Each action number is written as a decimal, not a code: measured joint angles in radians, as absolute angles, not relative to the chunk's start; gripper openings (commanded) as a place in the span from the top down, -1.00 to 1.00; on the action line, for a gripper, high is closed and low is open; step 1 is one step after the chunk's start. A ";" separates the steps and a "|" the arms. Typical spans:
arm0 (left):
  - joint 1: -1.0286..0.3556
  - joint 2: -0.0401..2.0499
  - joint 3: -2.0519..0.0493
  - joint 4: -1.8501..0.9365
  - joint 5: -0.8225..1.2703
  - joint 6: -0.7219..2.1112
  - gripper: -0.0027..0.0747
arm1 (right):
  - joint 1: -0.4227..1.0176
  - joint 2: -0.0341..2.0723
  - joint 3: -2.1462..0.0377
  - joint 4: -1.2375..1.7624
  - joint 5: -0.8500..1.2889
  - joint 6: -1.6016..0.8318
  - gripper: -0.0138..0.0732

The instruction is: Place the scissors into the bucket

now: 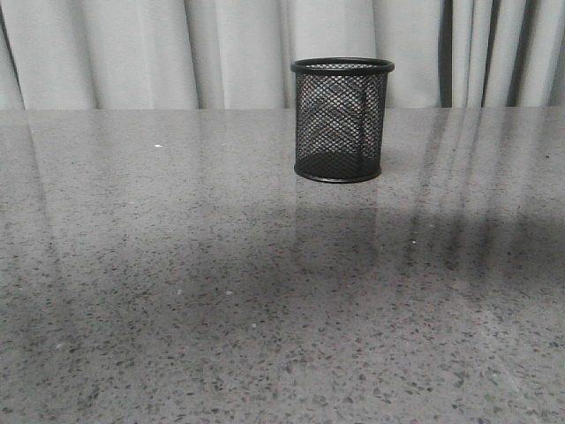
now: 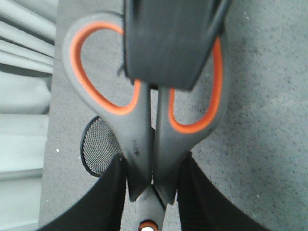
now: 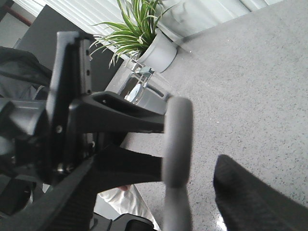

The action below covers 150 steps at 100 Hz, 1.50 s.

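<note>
Hanging in the left gripper (image 2: 153, 192), the scissors (image 2: 144, 120) are clamped just past where the handles meet, the two dark fingers (image 2: 108, 197) pressed tight on either side of the shanks. The orange-lined loops reach away from the camera and the blades run back toward it, out of view below the fingers, so the long axis lies straight along the gripper's own line, loops leading. The bucket (image 1: 342, 119) stands upright toward the back of the speckled table (image 1: 221, 291), in front of the curtains (image 1: 132, 53); from the left wrist its mesh mouth (image 2: 98, 153) shows beside and below the scissors, off to one side, not yet under them.

To do this well, I'd say the arm should slide over until the blades sit over the middle of that opening, keep them near vertical, and lower well inside before letting go, since the scissors look taller than the cup and a tilted release could tip it.

The right gripper (image 3: 192, 192) holds nothing, its fingers spread apart around the scissors' handles, with a potted plant (image 3: 144, 33) beyond the edge
</note>
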State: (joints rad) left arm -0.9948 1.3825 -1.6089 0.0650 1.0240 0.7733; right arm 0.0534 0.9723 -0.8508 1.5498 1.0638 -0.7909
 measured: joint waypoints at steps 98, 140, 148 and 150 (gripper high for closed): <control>-0.734 1.332 -1.609 0.223 0.997 0.543 -0.21 | 0.053 1.008 -1.037 1.163 0.909 -0.722 0.78; -0.345 1.176 -1.610 0.075 1.052 0.514 -0.21 | 0.053 1.235 -1.391 0.618 1.021 -0.437 0.78; -0.310 1.153 -1.613 0.065 1.061 0.514 -0.21 | 0.053 1.281 -1.435 0.591 1.054 -0.428 0.78; -0.304 1.147 -1.613 0.064 1.063 0.514 -0.21 | 0.055 1.293 -1.446 0.583 1.061 -0.426 0.78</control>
State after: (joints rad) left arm -0.3045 1.1474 -1.6128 0.0637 1.0625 0.5138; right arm 0.0554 1.2932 -1.4456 0.5835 1.0611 -0.4263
